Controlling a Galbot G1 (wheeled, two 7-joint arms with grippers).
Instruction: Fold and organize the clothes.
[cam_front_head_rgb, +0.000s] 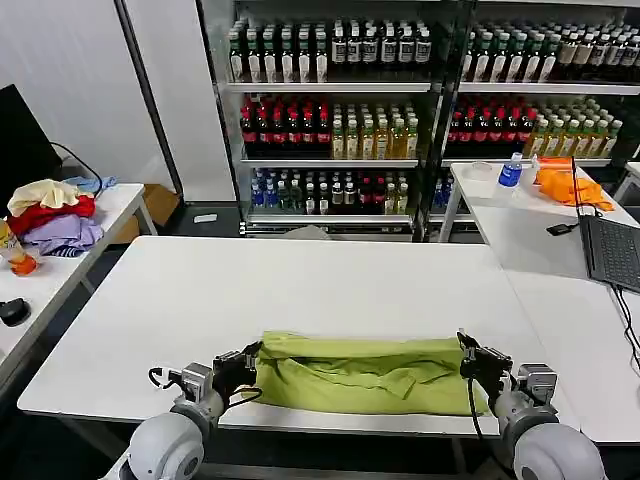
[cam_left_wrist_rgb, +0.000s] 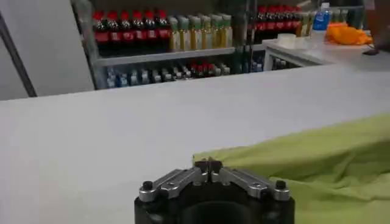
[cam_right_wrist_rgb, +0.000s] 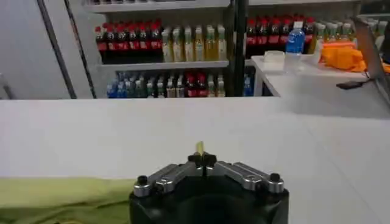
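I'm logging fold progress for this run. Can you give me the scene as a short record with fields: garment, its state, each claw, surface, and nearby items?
garment: lime T-shirt
state: folded into a long band lying across the near edge of the white table
left claw: at the band's left end, shut on a fabric corner
right claw: at the band's right end, shut on a sliver of fabric
nearby: clothes pile on the left side table; orange cloth and laptop on the right table
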